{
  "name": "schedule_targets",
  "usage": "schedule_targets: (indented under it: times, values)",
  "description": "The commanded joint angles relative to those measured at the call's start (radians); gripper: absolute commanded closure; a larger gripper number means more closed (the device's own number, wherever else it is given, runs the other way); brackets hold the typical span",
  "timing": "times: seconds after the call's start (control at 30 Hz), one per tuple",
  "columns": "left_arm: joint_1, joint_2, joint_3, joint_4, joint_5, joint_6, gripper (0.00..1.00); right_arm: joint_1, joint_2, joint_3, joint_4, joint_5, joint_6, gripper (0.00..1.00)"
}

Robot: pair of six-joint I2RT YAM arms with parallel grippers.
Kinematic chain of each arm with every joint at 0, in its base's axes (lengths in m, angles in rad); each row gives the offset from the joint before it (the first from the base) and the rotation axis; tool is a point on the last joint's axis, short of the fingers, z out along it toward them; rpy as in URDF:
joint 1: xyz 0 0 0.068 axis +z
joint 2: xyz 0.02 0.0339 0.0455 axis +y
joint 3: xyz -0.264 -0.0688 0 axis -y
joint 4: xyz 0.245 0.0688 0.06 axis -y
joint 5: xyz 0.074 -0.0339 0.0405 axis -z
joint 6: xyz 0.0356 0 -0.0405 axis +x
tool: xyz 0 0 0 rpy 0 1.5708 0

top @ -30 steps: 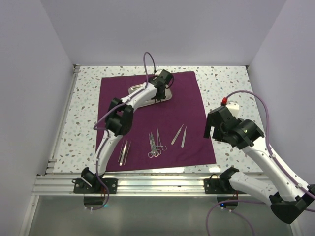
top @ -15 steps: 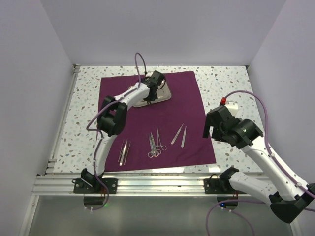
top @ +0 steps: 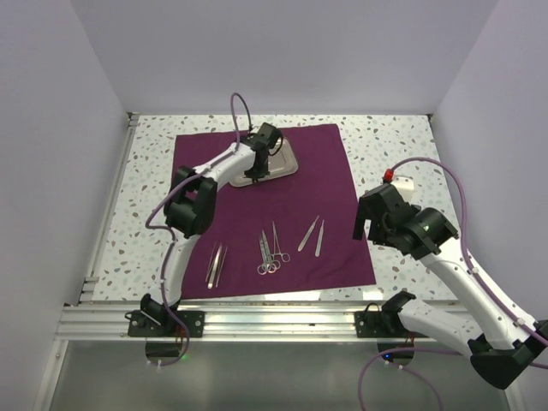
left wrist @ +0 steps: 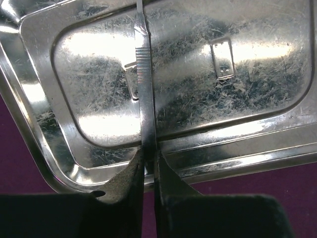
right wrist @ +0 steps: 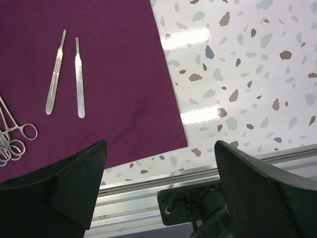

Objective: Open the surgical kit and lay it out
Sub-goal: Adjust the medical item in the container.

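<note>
At the far end of the cloth (top: 282, 214) the left gripper (top: 258, 171) is hanging over the tray (top: 288, 161), clenched on a slim steel handle (left wrist: 145, 89). In the wrist view its fingers (left wrist: 128, 179) are pinching the handle's near end, almost touching each other. The ribbed shaft is running straight away from them across the tray floor. I can't tell whether the handle is resting on the tray or lifted clear of it.

The tray is sitting on the cloth, tilted slightly against the cloth's edges. The cloth is lying spread flat on the speckled table (top: 394, 145).

The rest of the kit is lying on the near half of the cloth, well apart from the left gripper: tweezers (top: 216, 264) on the left, ring-handled forceps (top: 270, 254) in the middle, two loose handles (top: 312, 236) on the right.

The right gripper (top: 368, 219) is hovering just off the cloth's right edge, jaws spread wide and holding nothing. The loose handles are lying nearest to it.
</note>
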Motion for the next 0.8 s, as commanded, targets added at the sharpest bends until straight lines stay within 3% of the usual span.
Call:
schedule_targets:
  times: [0.0, 0.57, 0.73, 0.77]
  values:
    - [-0.011, -0.059, 0.002, -0.068, 0.063, 0.031, 1.0, -0.004, -0.012, 0.003, 0.037, 0.015, -0.01, 0.06]
    - [-0.22, -0.167, -0.003, -0.122, 0.086, -0.047, 1.0, -0.002, -0.072, -0.002, 0.026, 0.018, -0.02, 0.06]
    - [-0.234, -0.188, -0.001, -0.134, 0.013, -0.064, 1.0, -0.002, -0.1, -0.017, 0.017, 0.01, -0.013, 0.06]
    - [-0.235, -0.185, 0.02, -0.137, -0.004, -0.06, 0.81, -0.002, -0.103, -0.017, 0.017, 0.005, -0.013, 0.06]
